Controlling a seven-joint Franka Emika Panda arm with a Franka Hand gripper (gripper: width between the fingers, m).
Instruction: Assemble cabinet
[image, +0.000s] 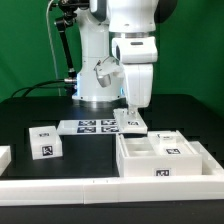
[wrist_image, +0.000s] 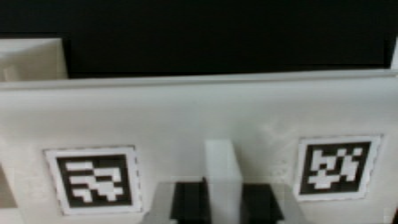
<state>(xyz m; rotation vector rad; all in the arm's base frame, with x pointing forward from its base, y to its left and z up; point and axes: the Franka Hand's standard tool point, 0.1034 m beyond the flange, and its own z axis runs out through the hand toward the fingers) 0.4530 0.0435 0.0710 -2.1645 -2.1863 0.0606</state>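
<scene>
Several white cabinet pieces are on view on the black desk (image: 85, 160). The large frame (image: 135, 160) lies at the exterior view's right, open side up, with a tag on its front wall. A small box (image: 44, 143) sits well apart from it, toward that view's left. A tagged panel (image: 131, 123) stands directly under the claw (image: 133, 112), just beside the marker board (image: 88, 126) and behind the frame.

The claw hangs straight down with its tips at the top of that panel. The wrist view is filled by the same panel (wrist_image: 196, 110), with two tags on either side of a raised middle rib (wrist_image: 222, 175). Dark shapes flank the rib at the picture's edge. The claw is clenched on the panel.

The wrist view is blurred, but the tag patterns can be made out. A long white rail (image: 90, 190) crosses the foreground and hides the lower part of the frame. Another white piece (image: 3, 155) is cut off at the exterior view's left edge.
</scene>
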